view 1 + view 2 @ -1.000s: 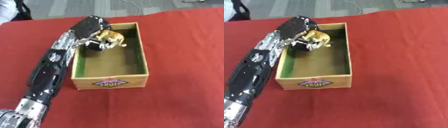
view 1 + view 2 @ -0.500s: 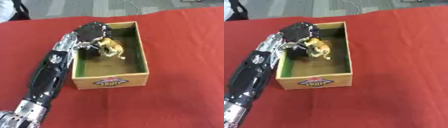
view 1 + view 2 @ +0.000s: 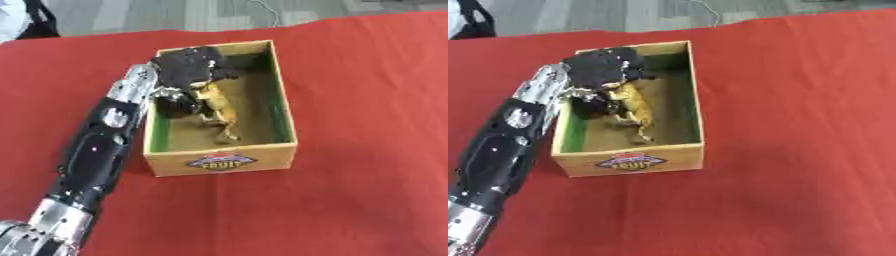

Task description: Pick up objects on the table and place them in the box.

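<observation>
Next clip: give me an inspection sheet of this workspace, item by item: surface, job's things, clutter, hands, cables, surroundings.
Surface: red cloth over the table.
Job's things: wooden box with green inner walls and a fruit label in front; a yellow-brown toy inside it, beside the left hand.
Clutter: nothing seen.
Hands: left hand over the box's far left corner, reaching in; whether it grips the toy cannot be told. Right hand not in view.
Cables: a thin light cable on the floor beyond the table.
Surroundings: grey floor.

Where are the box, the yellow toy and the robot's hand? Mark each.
box [image 3: 220, 162]: left eye view, front wall by the label.
yellow toy [image 3: 215, 106]: left eye view, its body.
left hand [image 3: 186, 67]: left eye view, back of hand.
</observation>
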